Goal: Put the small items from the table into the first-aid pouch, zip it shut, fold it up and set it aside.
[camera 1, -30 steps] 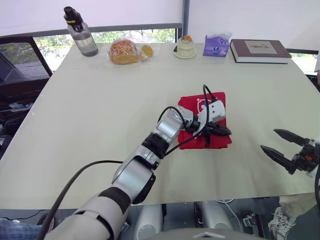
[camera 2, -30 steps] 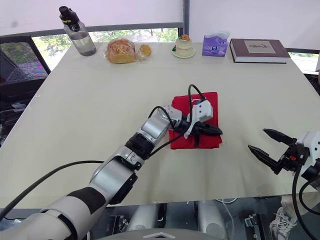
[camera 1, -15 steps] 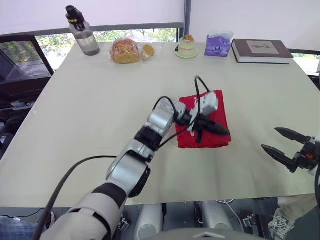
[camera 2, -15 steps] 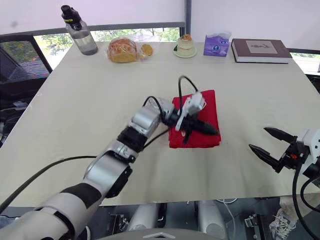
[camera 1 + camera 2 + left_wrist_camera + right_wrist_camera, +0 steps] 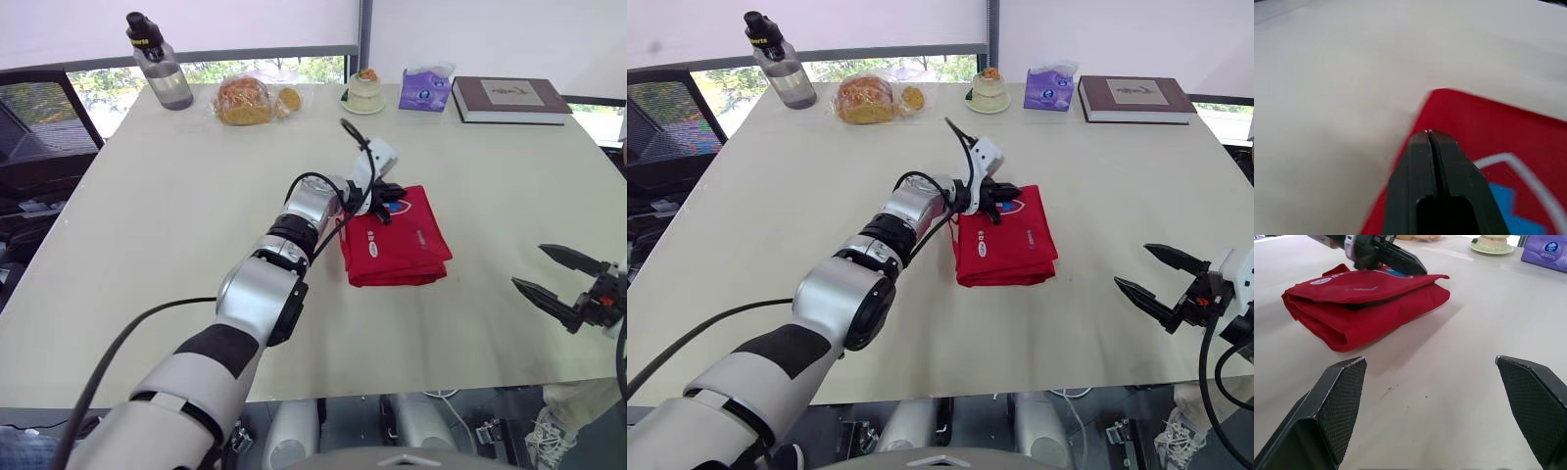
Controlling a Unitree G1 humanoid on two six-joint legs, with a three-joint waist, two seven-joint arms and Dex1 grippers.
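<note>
pouch point(image 5: 397, 240): red, folded flat, mid-table point(image 5: 196, 196) | left end effector point(image 5: 389, 191): fingers pressed together, empty, at pouch's far corner, likely to nudge rather than grip | right end effector point(image 5: 529, 264): spread wide, well apart, parked clear | step: setting aside

Table point(image 5: 470, 323) lies bare from the pouch's point(image 5: 402, 245) 3 to 6 o'clock, the left arm point(image 5: 299, 215) bars its 9, and bottle point(image 5: 157, 67), bread point(image 5: 242, 101), cake point(image 5: 364, 91), tissues point(image 5: 424, 88) and book point(image 5: 509, 98) line 10 to 2.
</note>
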